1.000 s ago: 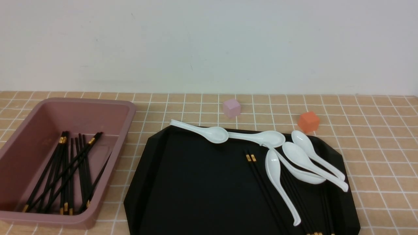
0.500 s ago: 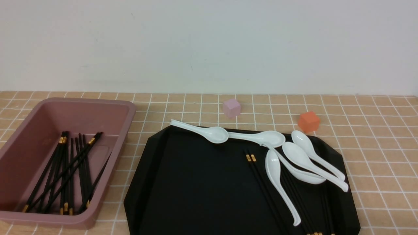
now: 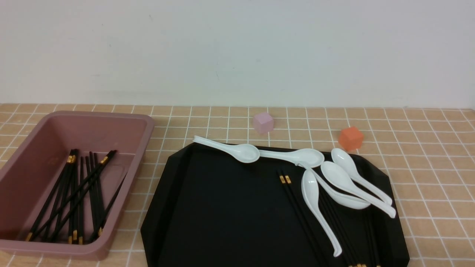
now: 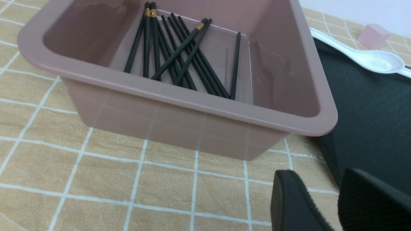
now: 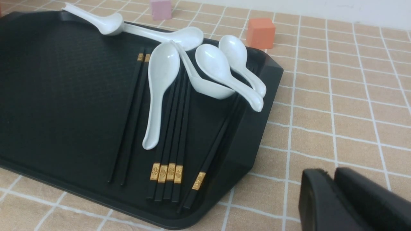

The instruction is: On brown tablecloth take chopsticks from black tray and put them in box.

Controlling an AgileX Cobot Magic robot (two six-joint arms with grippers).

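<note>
The black tray (image 3: pixel 222 207) lies on the brown tablecloth (image 3: pixel 426 167). Several black chopsticks (image 3: pixel 285 180) with gold bands lie on its right half, partly under white spoons; they also show in the right wrist view (image 5: pixel 167 173). The pink box (image 3: pixel 148 126) stands left of the tray and holds several chopsticks (image 3: pixel 74 193), which the left wrist view (image 4: pixel 179 54) shows too. My left gripper (image 4: pixel 318 173) is open and empty above the cloth by the box's near corner (image 4: pixel 192 93). My right gripper (image 5: pixel 330 173) is slightly open and empty above the cloth beside the tray (image 5: pixel 64 80). Neither gripper shows in the front view.
Several white spoons (image 3: pixel 311 193) lie across the tray's far and right parts, some over chopsticks (image 5: pixel 160 80). A small pink cube (image 3: pixel 263 122) and an orange cube (image 3: pixel 350 138) sit on the cloth behind the tray. A white wall stands at the back.
</note>
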